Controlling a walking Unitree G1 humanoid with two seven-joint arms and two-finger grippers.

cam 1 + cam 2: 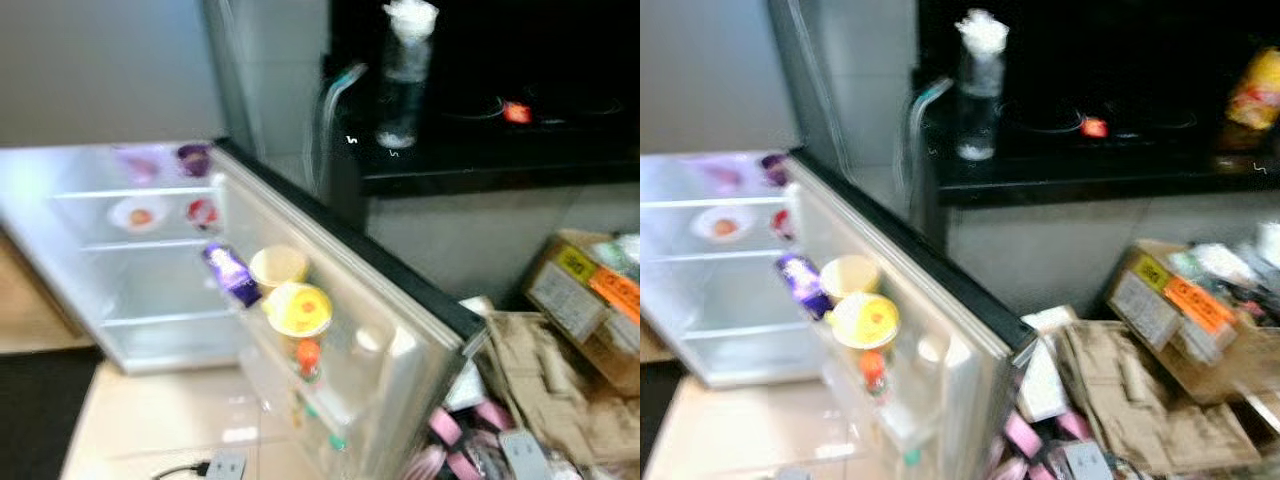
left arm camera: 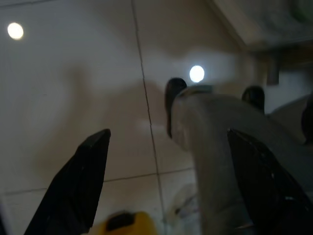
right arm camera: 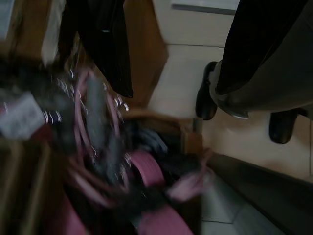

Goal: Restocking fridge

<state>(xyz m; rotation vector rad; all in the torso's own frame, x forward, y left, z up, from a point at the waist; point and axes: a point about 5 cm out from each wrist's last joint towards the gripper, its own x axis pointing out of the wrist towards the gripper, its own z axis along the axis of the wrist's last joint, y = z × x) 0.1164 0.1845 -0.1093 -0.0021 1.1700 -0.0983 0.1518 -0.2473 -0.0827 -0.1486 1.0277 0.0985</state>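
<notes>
Fridge (image 1: pixel 150 290) stands open (blurred view), its door (image 1: pixel 400 350) swung out toward the camera. On the door's shelves: yellow tub (image 1: pixel 299 309), cream cup (image 1: pixel 278 266) just behind it, purple packet (image 1: pixel 231 275) beside both, small red-capped bottle (image 1: pixel 309 357) below the tub. Cardboard boxes (image 1: pixel 1185 320) lie right of the door. Left gripper (image 2: pixel 166 176) hangs over floor tiles, fingers apart, holding nothing. Right gripper (image 3: pixel 105 44) above pink clutter (image 3: pixel 146 196); jaws: cannot tell.
</notes>
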